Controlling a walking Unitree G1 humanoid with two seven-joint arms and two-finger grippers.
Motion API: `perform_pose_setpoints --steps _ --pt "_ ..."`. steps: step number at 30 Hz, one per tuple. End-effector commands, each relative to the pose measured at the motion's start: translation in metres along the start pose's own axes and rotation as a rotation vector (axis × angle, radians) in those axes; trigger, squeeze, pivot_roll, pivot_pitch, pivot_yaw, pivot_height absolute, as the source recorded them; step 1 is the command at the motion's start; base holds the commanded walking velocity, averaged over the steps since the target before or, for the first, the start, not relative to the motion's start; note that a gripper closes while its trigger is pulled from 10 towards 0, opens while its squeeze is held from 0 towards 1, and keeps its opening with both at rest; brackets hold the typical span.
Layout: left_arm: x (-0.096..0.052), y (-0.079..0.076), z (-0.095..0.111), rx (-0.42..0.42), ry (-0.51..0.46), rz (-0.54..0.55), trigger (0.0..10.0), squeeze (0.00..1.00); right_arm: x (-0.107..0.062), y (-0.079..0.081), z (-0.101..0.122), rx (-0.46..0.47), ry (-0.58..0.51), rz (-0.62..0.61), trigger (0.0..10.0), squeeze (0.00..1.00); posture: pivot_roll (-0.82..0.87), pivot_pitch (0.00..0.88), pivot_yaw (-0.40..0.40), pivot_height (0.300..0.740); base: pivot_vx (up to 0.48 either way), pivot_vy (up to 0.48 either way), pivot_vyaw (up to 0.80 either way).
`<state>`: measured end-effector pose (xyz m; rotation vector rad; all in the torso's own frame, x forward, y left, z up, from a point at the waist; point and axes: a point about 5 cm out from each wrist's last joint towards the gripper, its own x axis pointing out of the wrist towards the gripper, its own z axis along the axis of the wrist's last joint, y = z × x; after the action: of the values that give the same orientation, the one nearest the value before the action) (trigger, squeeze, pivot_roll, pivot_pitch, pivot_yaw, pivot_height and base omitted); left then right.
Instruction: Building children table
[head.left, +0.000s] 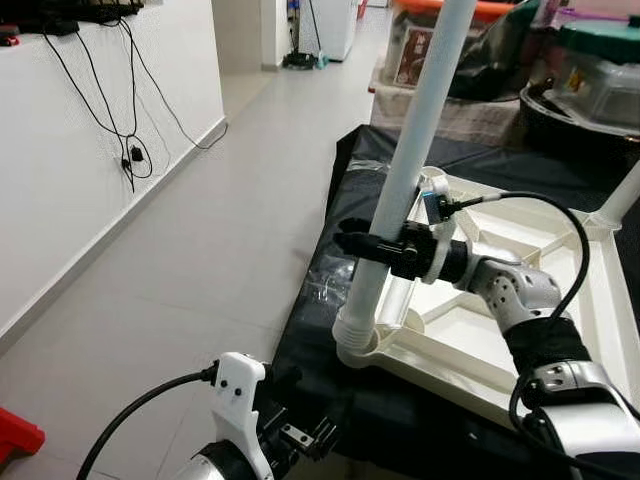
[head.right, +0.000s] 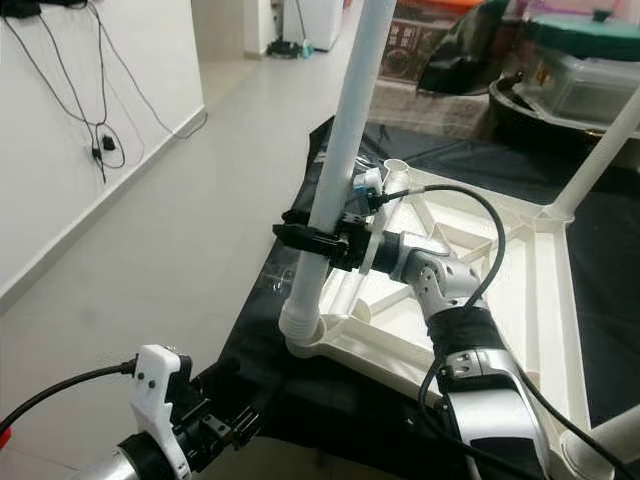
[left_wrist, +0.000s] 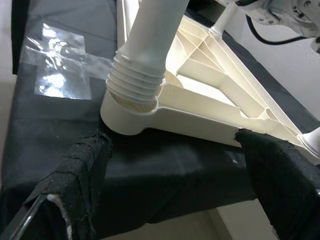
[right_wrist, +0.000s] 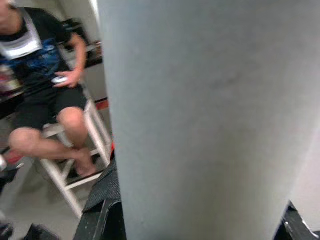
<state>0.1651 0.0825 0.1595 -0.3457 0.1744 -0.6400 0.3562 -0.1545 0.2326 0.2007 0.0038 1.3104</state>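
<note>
The table top (head.left: 520, 300) lies upside down on a black cloth (head.left: 310, 330), ribbed underside up. A white table leg (head.left: 405, 180) stands in its near corner socket (left_wrist: 131, 112), its long axis running nearly upright and leaning slightly away toward the top. The right gripper (head.left: 365, 246) is clamped around the leg partway up. The left gripper (head.left: 318, 435) hangs low, just beside the cloth's edge, its fingers (left_wrist: 82, 172) spread apart and holding nothing. In the right wrist view, a seated person (right_wrist: 45, 95) is visible behind the leg.

We count three white table legs (head.right: 345, 150), one upturned white tabletop (head.right: 545, 300), two grippers (head.right: 300, 235), one seated person (right_wrist: 45, 85).
</note>
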Motion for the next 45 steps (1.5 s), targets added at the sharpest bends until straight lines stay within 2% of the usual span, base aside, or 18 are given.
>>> perform_pose_setpoints --steps 1,5,12,15,17,18,20,30,31,33,34,38,39,41,42,43,44,45 --pt "-0.004 -0.005 -0.001 -0.013 0.022 -0.007 10.0 0.0 -0.003 -0.001 -0.008 -0.007 0.059 0.016 10.0 0.0 0.11 0.209 -0.065 0.74 0.0 0.0 0.0" --pt "-0.005 -0.005 0.0 -0.014 0.024 -0.001 10.0 0.0 -0.002 -0.001 -0.01 -0.016 0.075 0.037 10.0 0.0 0.11 0.218 -0.064 0.74 0.0 0.0 0.0" --pt "-0.007 -0.005 0.001 -0.005 0.029 0.009 10.0 0.0 0.006 0.009 -0.024 -0.088 0.184 0.126 10.0 0.0 0.11 0.225 -0.061 0.74 0.0 0.0 0.0" --pt "-0.006 -0.005 0.002 -0.004 0.032 0.013 10.0 0.0 0.011 0.013 -0.027 -0.147 0.219 0.153 10.0 0.0 0.11 0.223 -0.062 0.74 0.0 0.0 0.0" --pt "-0.005 -0.004 0.002 -0.002 0.033 0.018 10.0 0.0 0.018 0.018 -0.03 -0.24 0.289 0.172 10.0 0.0 0.1 0.215 -0.061 0.74 0.0 0.0 0.0" --pt "-0.005 -0.004 0.002 -0.002 0.033 0.018 10.0 0.0 0.018 0.018 -0.03 -0.24 0.289 0.172 10.0 0.0 0.1 0.215 -0.061 0.74 0.0 0.0 0.0" --pt "-0.003 -0.001 0.001 0.003 0.031 0.02 10.0 0.0 0.027 0.022 -0.032 -0.299 0.339 0.164 10.0 0.0 0.09 0.206 -0.061 0.74 0.0 0.0 0.0" --pt "0.001 0.002 0.001 0.012 0.023 0.025 10.0 0.0 0.032 0.016 -0.035 -0.29 0.308 0.01 10.0 0.0 0.09 0.185 -0.067 0.74 0.0 0.0 0.0" --pt "0.003 0.004 0.001 0.015 0.022 0.027 10.0 0.0 0.029 0.009 -0.039 -0.269 0.298 -0.133 10.0 0.0 0.09 0.177 -0.069 0.74 0.0 0.0 0.0" --pt "0.004 0.005 0.001 0.015 0.018 0.028 10.0 0.0 0.027 0.005 -0.04 -0.265 0.286 -0.228 10.0 0.0 0.08 0.174 -0.069 0.74 0.0 0.0 0.0" --pt "0.004 0.005 0.001 0.015 0.018 0.028 10.0 0.0 0.027 0.005 -0.04 -0.265 0.286 -0.228 10.0 0.0 0.08 0.174 -0.069 0.74 0.0 0.0 0.0" --pt "0.008 0.01 0.003 0.022 0.003 0.039 10.0 0.0 0.015 -0.013 -0.041 -0.229 0.225 -0.731 10.0 0.0 0.07 0.163 -0.064 0.74 0.0 0.0 0.0" --pt "0.008 0.01 0.003 0.022 0.003 0.039 10.0 0.0 0.015 -0.013 -0.041 -0.229 0.225 -0.731 10.0 0.0 0.07 0.163 -0.064 0.74 0.0 0.0 0.0" --pt "0.012 0.016 0.006 0.031 -0.016 0.061 10.0 0.0 -0.005 -0.012 -0.043 -0.214 0.144 -1.173 10.0 0.0 0.06 0.145 -0.056 0.74 0.0 0.0 0.0" --pt "0.012 0.016 0.006 0.031 -0.016 0.061 10.0 0.0 -0.005 -0.012 -0.043 -0.214 0.144 -1.173 10.0 0.0 0.06 0.145 -0.056 0.74 0.0 0.0 0.0" --pt "0.013 0.019 0.007 0.035 -0.022 0.069 10.0 0.0 -0.013 -0.007 -0.045 -0.202 0.116 -1.314 10.0 0.0 0.06 0.141 -0.054 0.74 0.0 0.0 0.0" --pt "0.013 0.019 0.007 0.035 -0.022 0.069 10.0 0.0 -0.013 -0.007 -0.045 -0.202 0.116 -1.314 10.0 0.0 0.06 0.141 -0.054 0.74 0.0 0.0 0.0" --pt "0.015 0.023 0.008 0.043 -0.031 0.082 10.0 0.0 -0.017 0.002 -0.045 -0.222 0.08 -1.466 10.0 0.0 0.07 0.131 -0.054 0.74 0.0 0.0 0.0"
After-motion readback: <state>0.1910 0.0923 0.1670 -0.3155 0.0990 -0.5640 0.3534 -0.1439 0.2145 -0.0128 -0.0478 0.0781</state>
